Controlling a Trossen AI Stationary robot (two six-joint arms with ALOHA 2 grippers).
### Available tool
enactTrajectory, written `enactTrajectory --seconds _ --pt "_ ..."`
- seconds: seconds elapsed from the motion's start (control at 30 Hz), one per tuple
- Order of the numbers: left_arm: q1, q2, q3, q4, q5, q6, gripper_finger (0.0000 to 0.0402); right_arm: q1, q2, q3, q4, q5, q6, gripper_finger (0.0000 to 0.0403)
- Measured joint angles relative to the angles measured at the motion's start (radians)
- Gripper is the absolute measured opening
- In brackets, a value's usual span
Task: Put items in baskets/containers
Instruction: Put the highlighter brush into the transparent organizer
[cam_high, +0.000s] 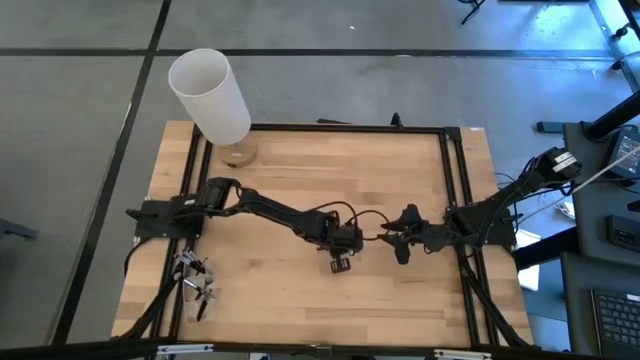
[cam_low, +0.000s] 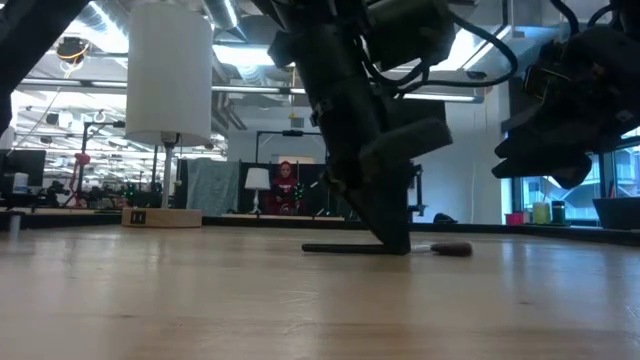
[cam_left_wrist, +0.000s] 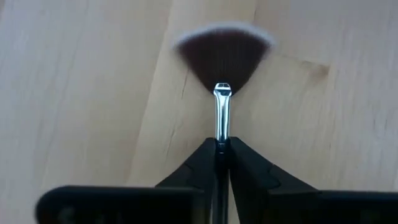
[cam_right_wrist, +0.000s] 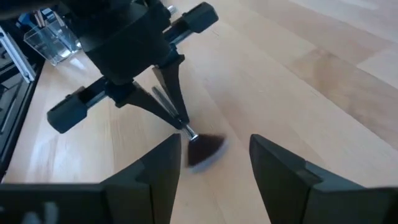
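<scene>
Wooden desk (cam_high: 300, 170) mid-scene: left gripper (cam_left_wrist: 222, 163) fingers clamp the fan brush (cam_left_wrist: 222, 59); right gripper (cam_right_wrist: 212, 163) hovers near, fingers apart.

fan brush (cam_left_wrist: 222, 53) | reddish-brown fan head, silver ferrule, dark handle | flat on wood near table centre | clear container (cam_right_wrist: 53, 40) | toward 9 o'clock table edge

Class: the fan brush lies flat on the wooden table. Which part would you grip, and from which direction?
Grip the thin handle just behind the metal ferrule, coming straight down. The fan brush lies flat, so only its narrow sides offer purchase, and its soft head would crush. The left hand is pinching there; the right hand waits open nearby.
</scene>
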Motion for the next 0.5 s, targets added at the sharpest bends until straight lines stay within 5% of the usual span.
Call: enactTrajectory --seconds 0.3,0.5 --pt "-0.002 -0.051 -0.013 -0.076 -0.106 -0.012 0.0026 0.000 0.000 0.000 0.002 0.000 0.011 0.0190" --pt "-0.047 -0.193 -0.015 -0.367 -0.358 -0.210 0.0033 0.000 0.000 0.000 0.001 0.001 0.010 0.0190"
